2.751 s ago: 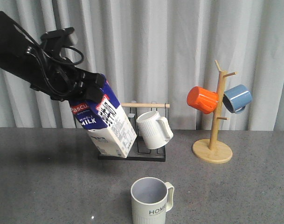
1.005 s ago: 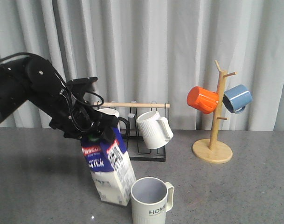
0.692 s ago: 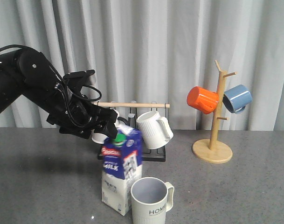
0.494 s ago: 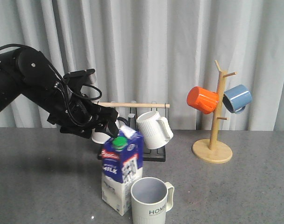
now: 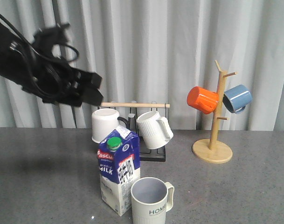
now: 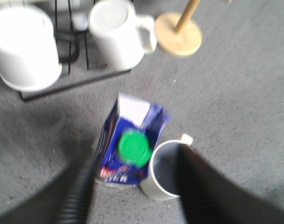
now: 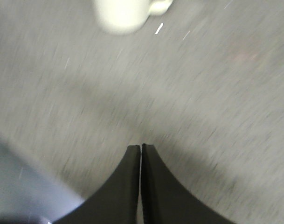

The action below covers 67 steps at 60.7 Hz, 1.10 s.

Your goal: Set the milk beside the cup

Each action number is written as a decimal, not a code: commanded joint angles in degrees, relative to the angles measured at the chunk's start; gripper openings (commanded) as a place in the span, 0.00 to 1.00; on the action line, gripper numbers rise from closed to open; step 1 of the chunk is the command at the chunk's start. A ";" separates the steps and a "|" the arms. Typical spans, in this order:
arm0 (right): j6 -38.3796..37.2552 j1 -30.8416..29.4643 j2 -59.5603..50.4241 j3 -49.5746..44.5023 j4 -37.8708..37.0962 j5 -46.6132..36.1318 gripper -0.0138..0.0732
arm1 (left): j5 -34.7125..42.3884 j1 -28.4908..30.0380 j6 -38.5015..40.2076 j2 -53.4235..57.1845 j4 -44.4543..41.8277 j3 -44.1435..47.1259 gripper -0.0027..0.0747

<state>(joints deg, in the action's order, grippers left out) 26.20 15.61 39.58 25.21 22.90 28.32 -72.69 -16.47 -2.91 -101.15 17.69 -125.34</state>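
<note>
**Carton down beside the mug, arm clear above**

Stands on the grey table (image 5: 39, 177): milk (image 5: 118, 175), upright, green cap up, just beside the cup (image 5: 150, 201) and possibly touching its wall, on the cup's left in the front view. From the left wrist view, same pairing: milk (image 6: 130, 147) tight against cup (image 6: 166, 170). Left gripper (image 5: 86, 88) up high, well apart from the carton, fingers spread, holding nothing. Right gripper (image 7: 141, 154) low over bare table, fingers pressed together, empty.

Looks essentially placed. Risks from here, as a judgement: tall and narrow, so easily tipped by any sweep of the arm or its dangling cables; toppling toward the cup would knock it. Behind, rack (image 5: 132, 154) with white mugs close enough to be clipped too.
</note>
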 commanded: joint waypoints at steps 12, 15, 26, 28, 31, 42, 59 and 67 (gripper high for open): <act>-4.75 -0.09 -0.05 1.53 0.84 -16.34 0.15 | 1.16 -0.15 -3.79 13.54 -1.78 5.31 0.02; -4.75 -0.09 -0.05 1.53 0.84 -16.26 0.15 | 1.23 -0.15 -4.15 15.86 -3.10 8.18 0.02; -4.75 -0.09 -0.05 1.53 0.84 -15.94 0.15 | 9.16 -0.15 -4.75 26.57 -4.38 22.04 0.02; -4.75 -0.09 -0.05 1.53 0.84 -15.94 0.15 | 10.97 -0.15 -4.75 28.33 -4.38 25.07 0.02; -4.75 -0.09 -0.05 1.53 0.84 -15.94 0.15 | 14.20 -0.15 -4.75 31.46 -4.38 29.46 0.02; -4.75 -0.09 -0.05 1.53 0.84 -15.94 0.15 | 26.37 -0.15 -4.49 43.59 -4.32 46.87 0.02; -4.75 -0.09 -0.05 1.53 0.84 -15.94 0.15 | 29.23 -0.15 -4.62 56.45 -4.28 66.75 0.02; -4.75 -0.09 -0.05 1.53 0.84 -15.94 0.15 | 26.83 -0.15 -4.62 58.86 -4.28 70.48 0.02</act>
<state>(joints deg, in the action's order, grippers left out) 21.50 15.61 39.58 25.21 23.50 16.09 -48.18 -16.47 -7.54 -43.57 12.52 -55.12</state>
